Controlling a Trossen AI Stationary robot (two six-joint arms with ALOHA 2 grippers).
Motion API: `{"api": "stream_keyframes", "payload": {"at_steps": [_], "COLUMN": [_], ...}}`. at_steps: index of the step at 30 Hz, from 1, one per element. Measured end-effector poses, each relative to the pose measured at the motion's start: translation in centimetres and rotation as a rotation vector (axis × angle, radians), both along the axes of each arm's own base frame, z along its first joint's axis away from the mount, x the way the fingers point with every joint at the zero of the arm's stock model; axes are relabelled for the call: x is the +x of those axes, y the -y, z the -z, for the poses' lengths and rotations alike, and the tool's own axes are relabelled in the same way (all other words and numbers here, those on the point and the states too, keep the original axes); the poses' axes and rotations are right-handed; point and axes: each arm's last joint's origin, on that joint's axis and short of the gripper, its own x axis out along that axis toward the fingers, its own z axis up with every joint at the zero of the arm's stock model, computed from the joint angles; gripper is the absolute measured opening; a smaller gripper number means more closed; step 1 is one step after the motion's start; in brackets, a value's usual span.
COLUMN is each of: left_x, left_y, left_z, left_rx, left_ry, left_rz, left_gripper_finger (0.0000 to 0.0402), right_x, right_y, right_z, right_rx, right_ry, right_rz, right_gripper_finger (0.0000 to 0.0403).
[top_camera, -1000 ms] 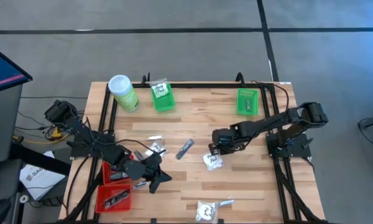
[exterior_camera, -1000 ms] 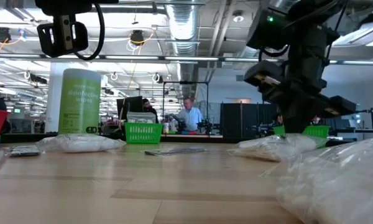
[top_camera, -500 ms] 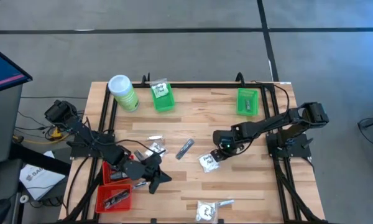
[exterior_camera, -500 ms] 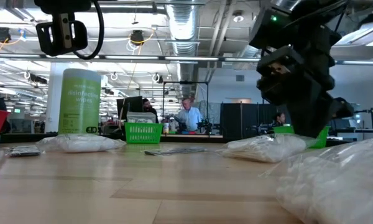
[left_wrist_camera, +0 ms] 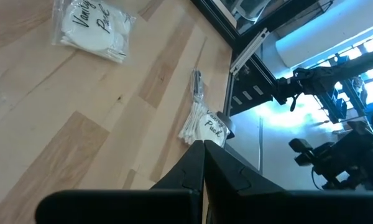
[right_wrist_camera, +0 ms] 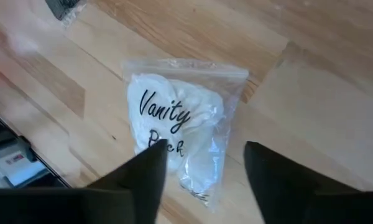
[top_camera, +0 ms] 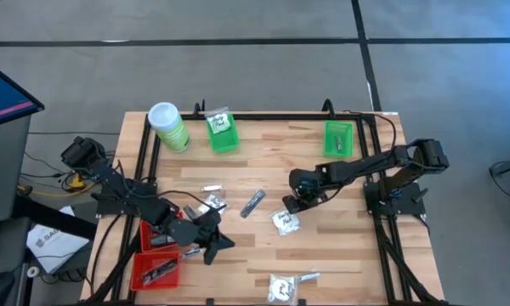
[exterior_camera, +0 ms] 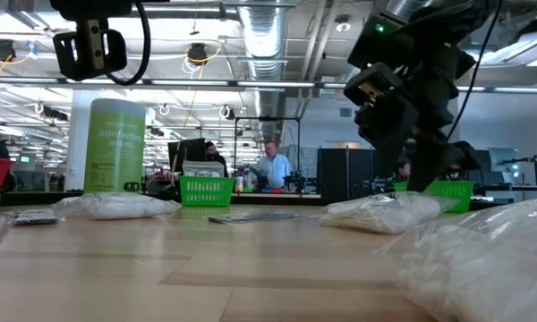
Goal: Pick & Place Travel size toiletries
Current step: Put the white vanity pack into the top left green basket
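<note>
With fingers spread and nothing between them, the right gripper (right_wrist_camera: pixel 202 177) is seen just above a vanity packet (right_wrist_camera: pixel 174 134) lying mid-table (top_camera: pixel 323 255) — judged a release or re-grasp step. Next: fingers to be re-centred over the packet, then lowered. Left gripper (top_camera: pixel 219 243) pressed together, idle nr the red baskets (top_camera: pixel 157 268).

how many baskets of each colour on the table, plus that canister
green baskets: 2
red baskets: 2
light-green canister: 1
total: 5
</note>
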Motion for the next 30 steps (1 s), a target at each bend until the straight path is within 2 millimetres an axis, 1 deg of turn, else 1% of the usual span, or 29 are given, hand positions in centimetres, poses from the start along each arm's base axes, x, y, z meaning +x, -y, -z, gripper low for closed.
{"api": "stream_keyframes", "payload": {"at_steps": [4, 7, 11, 17, 20, 23, 26, 30], "left_x": [-0.1, -0.1, -0.1, -0.1, -0.3, -0.4, -0.5, -0.5], "left_y": [0.1, 0.2, 0.2, 0.2, 0.4, 0.6, 0.7, 0.7], "left_z": [0.0, 0.0, 0.0, 0.0, 0.0, 0.0, 0.0, 0.0], "left_rx": [-0.002, -0.003, -0.003, -0.008, -0.01, -0.009, -0.008, -0.012], "left_ry": [0.0, 0.0, 0.0, -0.001, -0.002, -0.002, -0.001, -0.002], "left_rz": [0.005, 0.007, 0.007, 0.006, 0.014, 0.021, 0.022, 0.017], "left_gripper_finger": [0.0002, 0.0002, 0.0002, 0.0002, 0.0002, 0.0002, 0.0002, 0.0002], "right_x": [0.0, 0.2, 1.0, 1.9, 2.0, 2.1, 2.1, 2.4], "right_y": [0.0, 0.0, -0.3, -1.0, -1.4, -1.7, -1.6, -1.8], "right_z": [0.1, 0.7, 1.6, 2.6, 2.8, 3.0, 3.1, 2.7], "right_rx": [-0.01, -0.018, -0.022, -0.008, -0.007, -0.009, -0.009, -0.007], "right_ry": [0.004, -0.004, 0.027, 0.056, 0.059, 0.059, 0.059, 0.109], "right_rz": [-0.02, -0.032, -0.051, -0.053, -0.066, -0.073, -0.073, -0.086], "right_gripper_finger": [0.027, 0.0296, 0.0301, 0.0279, 0.0256, 0.0215, 0.0151, 0.0046]}}
